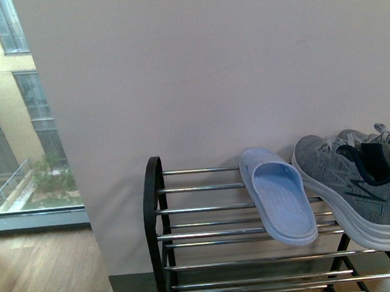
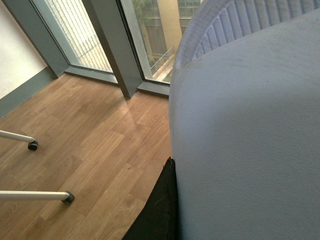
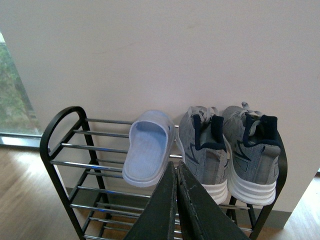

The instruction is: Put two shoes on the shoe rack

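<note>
The shoe rack (image 1: 154,210) has a black frame with chrome rods and stands against the wall. On its top shelf lie one pale blue foam slide (image 1: 278,195) and the pair of grey knit sneakers (image 1: 353,184) to its right. The right wrist view shows the rack (image 3: 55,135), that slide (image 3: 146,147) and both sneakers (image 3: 227,150). My right gripper (image 3: 176,165) is shut and empty, in front of the rack. My left gripper is shut on the other pale blue foam slide (image 2: 250,135), which fills the left wrist view; one black finger (image 2: 160,210) presses its side. Neither arm shows in the front view.
Wood floor (image 2: 90,150) lies below the held slide. White chair legs with castors (image 2: 33,145) stand on it. A floor-to-ceiling window (image 1: 9,106) is left of the rack. The left part of the top shelf (image 1: 198,186) is bare.
</note>
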Available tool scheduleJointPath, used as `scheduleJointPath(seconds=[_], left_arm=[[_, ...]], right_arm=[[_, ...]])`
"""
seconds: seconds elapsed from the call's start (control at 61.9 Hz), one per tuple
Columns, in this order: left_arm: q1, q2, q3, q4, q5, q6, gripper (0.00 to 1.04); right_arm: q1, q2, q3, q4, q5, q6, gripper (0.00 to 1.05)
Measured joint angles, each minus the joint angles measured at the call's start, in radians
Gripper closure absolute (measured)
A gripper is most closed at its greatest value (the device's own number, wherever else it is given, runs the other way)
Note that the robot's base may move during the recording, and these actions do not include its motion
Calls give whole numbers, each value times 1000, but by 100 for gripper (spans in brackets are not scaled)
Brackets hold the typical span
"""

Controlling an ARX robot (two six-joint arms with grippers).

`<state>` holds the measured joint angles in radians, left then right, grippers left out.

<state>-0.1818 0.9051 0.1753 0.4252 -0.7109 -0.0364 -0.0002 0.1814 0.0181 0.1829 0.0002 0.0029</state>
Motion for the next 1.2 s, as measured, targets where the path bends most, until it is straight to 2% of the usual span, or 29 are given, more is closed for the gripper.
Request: scheduleJointPath(seconds=[0.048, 0.145, 0.436, 0.533, 0.566, 0.646, 0.679, 0.743, 0.97, 1.002, 1.034, 1.067, 1.196], left_arm=[[0, 0, 0, 0, 0, 0, 103], [0, 0, 0, 0, 0, 0, 103], [0, 0, 0, 0, 0, 0, 103], [0, 0, 0, 0, 0, 0, 103], [0, 0, 0, 0, 0, 0, 103], [0, 0, 0, 0, 0, 0, 103], [0, 0, 0, 0, 0, 0, 103], [0, 0, 0, 0, 0, 0, 103], [1, 0, 0, 0, -3, 0, 103], [5, -4, 0, -11, 23, -15, 103], [5, -14, 16, -81, 139, -71, 103], [-9, -2, 39, -113, 214, -114, 103], [-60, 145, 180, -191, 340, -249, 103]], right_arm=[[0, -23, 0, -23, 0, 0, 103], [0, -138, 0, -167, 1, 0, 103], [0, -175, 0, -180, 0, 0, 102], [0, -175, 0, -180, 0, 0, 89], [0, -175, 0, -180, 0, 0, 80], [0, -175, 0, -180, 0, 0, 67], [0, -175, 0, -180, 0, 0, 59], [0, -175, 0, -180, 0, 0, 50], [0, -175, 0, -180, -4, 0, 8], [0, -176, 0, -180, -2, 0, 9], [0, -177, 0, -180, 4, 0, 9], [0, -177, 0, -180, 6, 0, 9], [0, -177, 0, -180, 5, 0, 9]])
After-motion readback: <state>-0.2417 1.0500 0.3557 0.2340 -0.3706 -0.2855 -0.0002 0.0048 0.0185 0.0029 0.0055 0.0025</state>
